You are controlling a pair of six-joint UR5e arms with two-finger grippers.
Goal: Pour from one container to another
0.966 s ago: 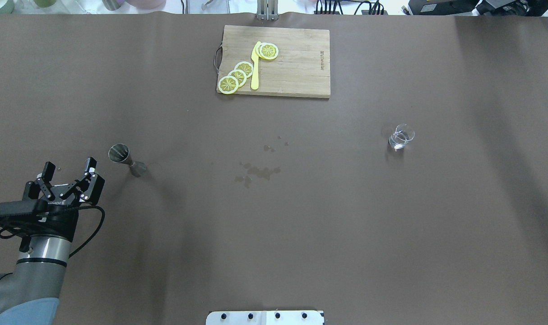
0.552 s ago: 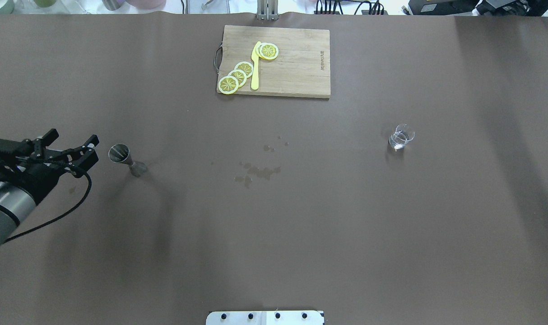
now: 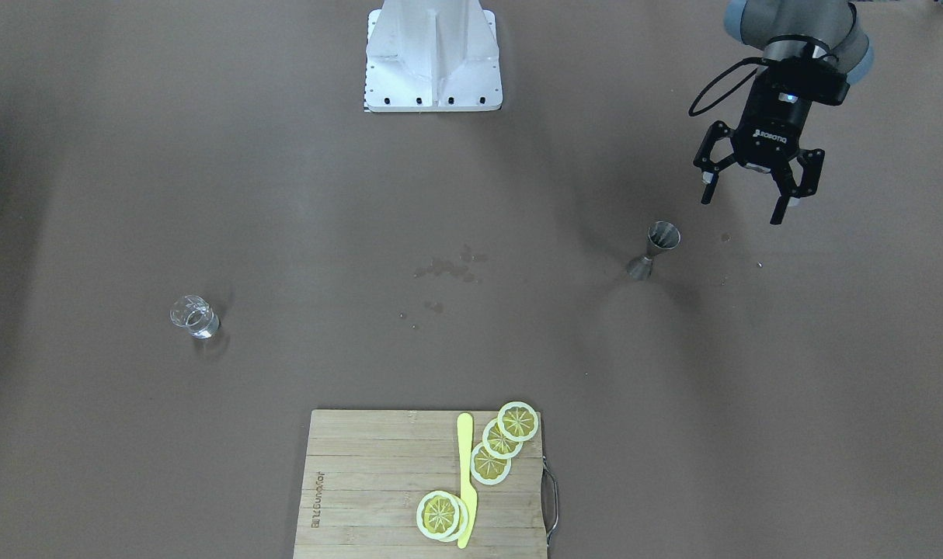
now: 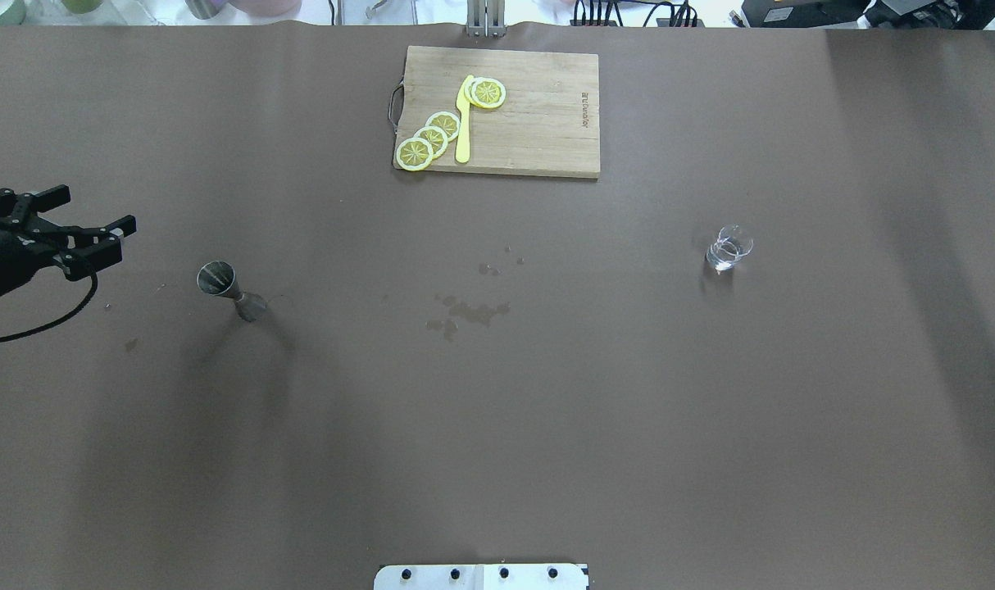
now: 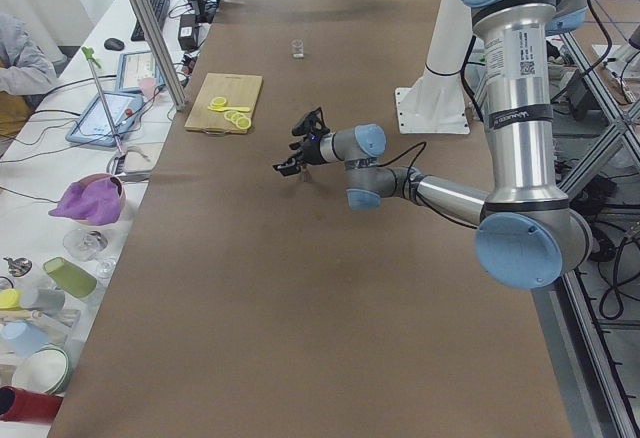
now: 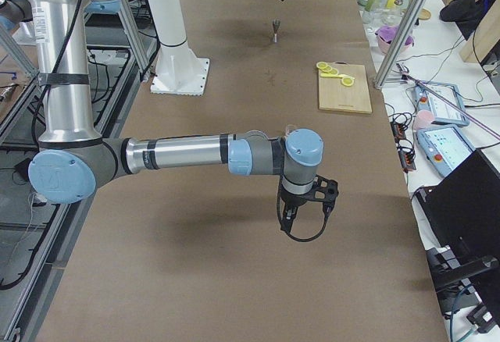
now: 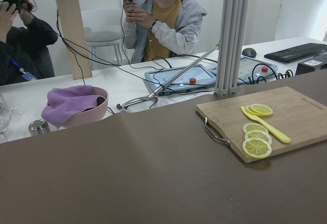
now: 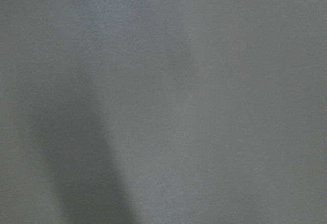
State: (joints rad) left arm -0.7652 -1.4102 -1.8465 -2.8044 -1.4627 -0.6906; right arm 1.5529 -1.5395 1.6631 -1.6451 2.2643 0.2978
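Observation:
A small metal jigger stands upright on the brown table, left of the middle. My left gripper hovers open and empty to the left of it, clear of it, fingers pointing toward the table's middle. A small clear glass holding a little water stands alone on the right half. My right gripper shows only in the exterior right view, open over bare table. The right wrist view holds only blurred table surface.
A wooden cutting board with several lemon slices and a yellow knife lies at the far middle. Wet spots mark the table's centre. The robot base plate sits at the near edge.
My left gripper swung from the near left corner toward the far side and further left, turning as it went. It stayed open. The jigger and the glass have not moved.

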